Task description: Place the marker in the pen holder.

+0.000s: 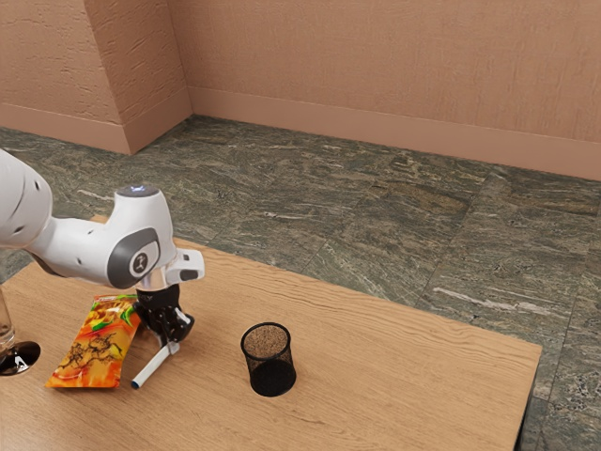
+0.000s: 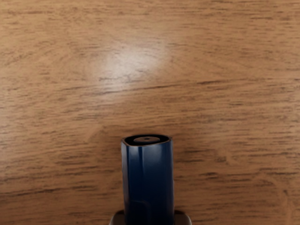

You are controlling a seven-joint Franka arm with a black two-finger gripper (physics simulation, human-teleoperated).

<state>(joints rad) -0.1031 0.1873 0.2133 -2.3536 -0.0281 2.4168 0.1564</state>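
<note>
Marker (image 1: 153, 367), long axis slanting toward exterior view's lower left, gripper (image 1: 173, 346) clamping it

Table (image 1: 420, 363) showing as wood, its grain streaking dark and its surface catching a soft sheen in the wrist view; marker (image 2: 149, 180) looking like smooth plastic, its blue part gleaming faintly. Pen holder (image 1: 268, 360) appearing as dark metal mesh, packet (image 1: 97, 348) shining like glossy film with creases. Floor (image 1: 376, 221) reading as veined stone, wall (image 1: 376, 61) looking matt and rough, arm (image 1: 84, 249) showing a smooth, glossy white shell.
</note>
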